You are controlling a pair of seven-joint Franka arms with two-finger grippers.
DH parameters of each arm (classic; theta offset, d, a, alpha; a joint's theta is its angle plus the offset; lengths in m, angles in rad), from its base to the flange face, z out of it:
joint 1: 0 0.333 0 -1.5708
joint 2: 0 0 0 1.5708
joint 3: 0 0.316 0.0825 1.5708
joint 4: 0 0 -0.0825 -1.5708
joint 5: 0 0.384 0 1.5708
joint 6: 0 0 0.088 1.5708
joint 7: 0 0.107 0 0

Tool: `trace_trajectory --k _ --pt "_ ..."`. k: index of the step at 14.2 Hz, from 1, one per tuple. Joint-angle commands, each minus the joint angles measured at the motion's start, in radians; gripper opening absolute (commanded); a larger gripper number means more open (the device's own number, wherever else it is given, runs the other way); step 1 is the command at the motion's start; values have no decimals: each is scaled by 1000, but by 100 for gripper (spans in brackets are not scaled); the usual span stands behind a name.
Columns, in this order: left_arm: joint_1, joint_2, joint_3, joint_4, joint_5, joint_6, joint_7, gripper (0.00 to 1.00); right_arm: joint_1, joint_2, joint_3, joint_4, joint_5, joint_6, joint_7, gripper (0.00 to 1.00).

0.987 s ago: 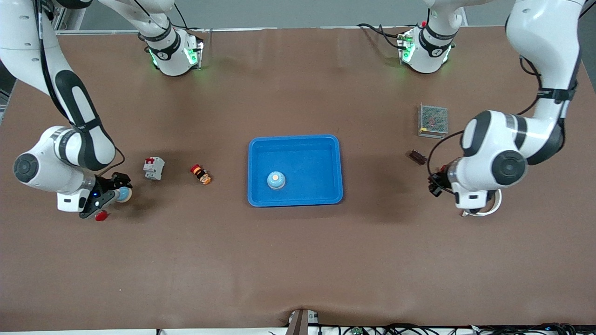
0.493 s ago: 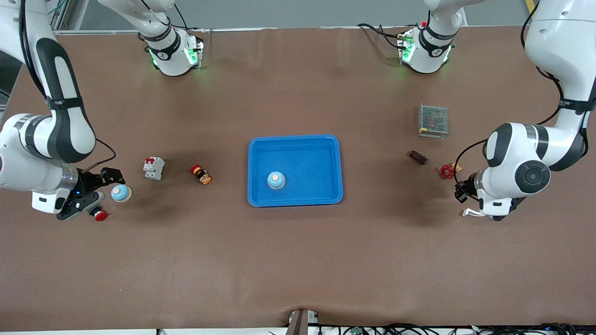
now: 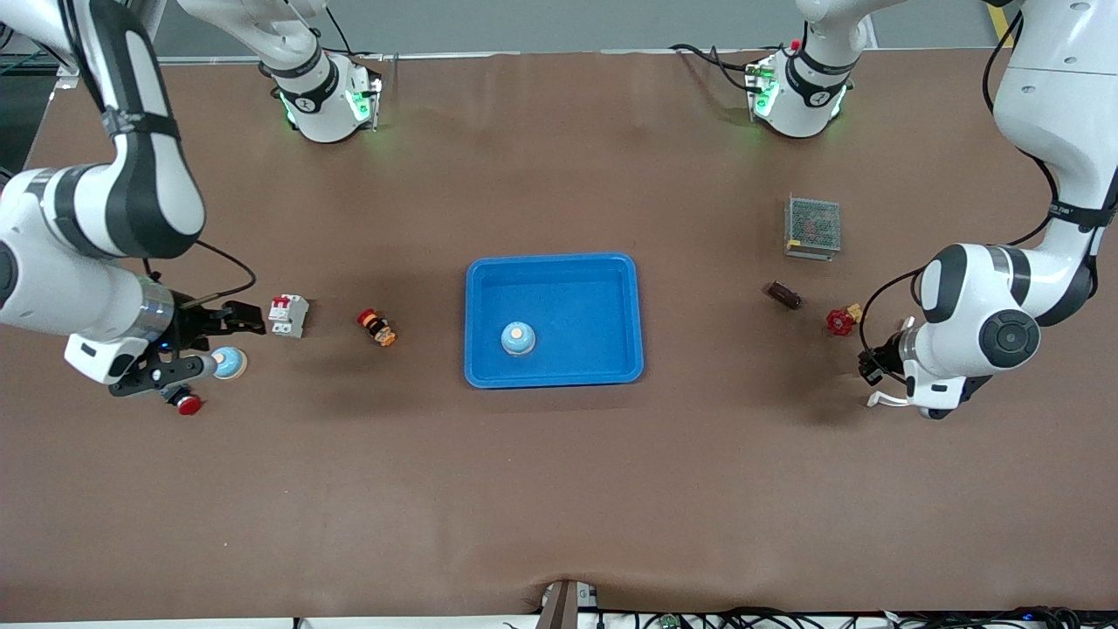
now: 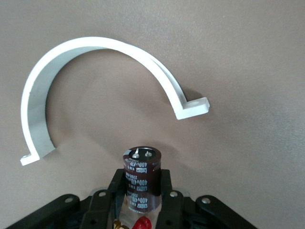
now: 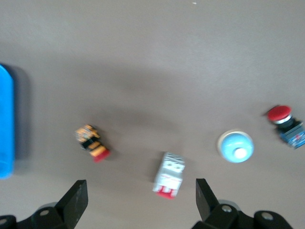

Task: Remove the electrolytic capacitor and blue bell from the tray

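Left gripper (image 4: 141,191) clamped on electrolytic capacitor (image 4: 141,174), over table beside white clamp (image 4: 95,90), well clear of tray (image 3: 629,306); next: lower, release.

Right gripper (image 3: 196,345) wide open, empty, above one blue bell (image 3: 229,362) on table; second bell (image 3: 518,338) sits in tray.

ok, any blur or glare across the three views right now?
Front view: sharp, evenly lit, soft shadows beside the tray, no glare. Left wrist view: crisp, the capacitor label legible, faint shadow under the white clamp. Right wrist view: soft overall, the breaker and blue bell smeared.
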Motion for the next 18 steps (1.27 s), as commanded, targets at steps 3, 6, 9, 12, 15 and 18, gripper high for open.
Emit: trace_trajectory --k 3,6,9,12,15,18 --pt "18 13 -9 -14 22 35 8 5 170 -46 -9 -3 34 -10 383 100" --pt "18 24 -9 -11 22 36 8 15 287 -37 -10 23 42 16 606 100" --pt "16 27 -9 -5 22 41 8 80 375 -28 -10 26 42 89 746 100" --pt "13 13 -11 -2 22 36 7 100 419 10 -10 28 41 175 819 100" --pt "6 -31 -15 0 23 24 4 100 461 85 -12 66 38 241 890 100" --pt "1 -80 -43 15 22 -26 -3 100 516 181 -12 147 25 248 973 100"
